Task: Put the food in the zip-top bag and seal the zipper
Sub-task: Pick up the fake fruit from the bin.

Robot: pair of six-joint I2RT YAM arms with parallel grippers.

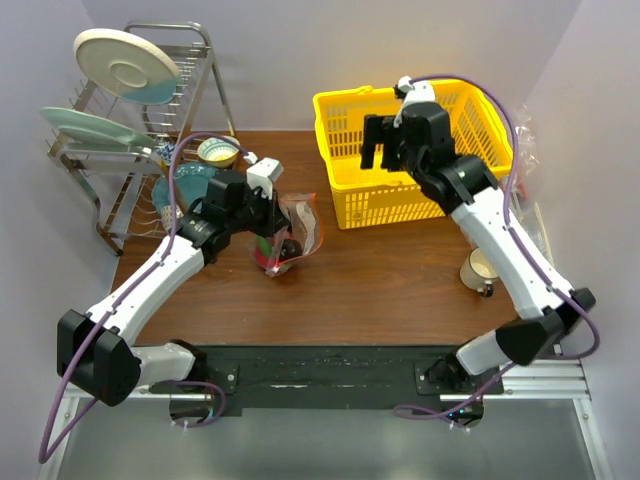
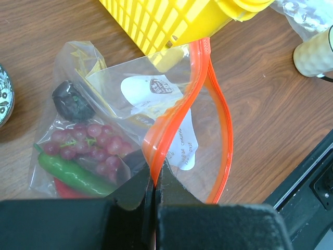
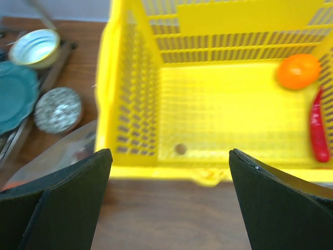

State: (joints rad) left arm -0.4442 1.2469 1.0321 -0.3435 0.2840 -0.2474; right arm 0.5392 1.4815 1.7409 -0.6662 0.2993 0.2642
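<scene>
**Left gripper pinches the bag's open mouth; the orange lies in the basket**

The left gripper point(image 2: 156, 179) has its fingers pressed together on the zipper point(image 2: 221, 125), pinching the red-orange strip at one spot on the near lip. From that pinch the strip runs off in two lines that stand apart, so the mouth of the zip-top bag point(image 2: 104, 73) is open. The bag lies on the wooden table point(image 2: 270, 104) just beside the yellow basket point(image 2: 156, 21), with its white label point(image 2: 151, 88) showing through the plastic.

Inside the bag are the grapes point(image 2: 88, 143), the dark round fruit point(image 2: 73, 101) touching them, and the green vegetable point(image 2: 73, 174) along the bottom edge. A red piece point(image 2: 65, 188) peeks out under the green one; it may be a pepper, but most of it is hidden.

The right gripper point(image 3: 170, 153) hangs over the basket, fingers spread wide and nothing between them. In the basket (otherwise bare in the wrist view) the orange point(image 3: 298, 71) sits in a corner, with a red chilli point(image 3: 318, 130) just beside it along the wall.

From above, a mug point(image 1: 480, 270) stands near the right arm and a dish rack point(image 1: 110, 215) holds plates at the table's left end.
</scene>
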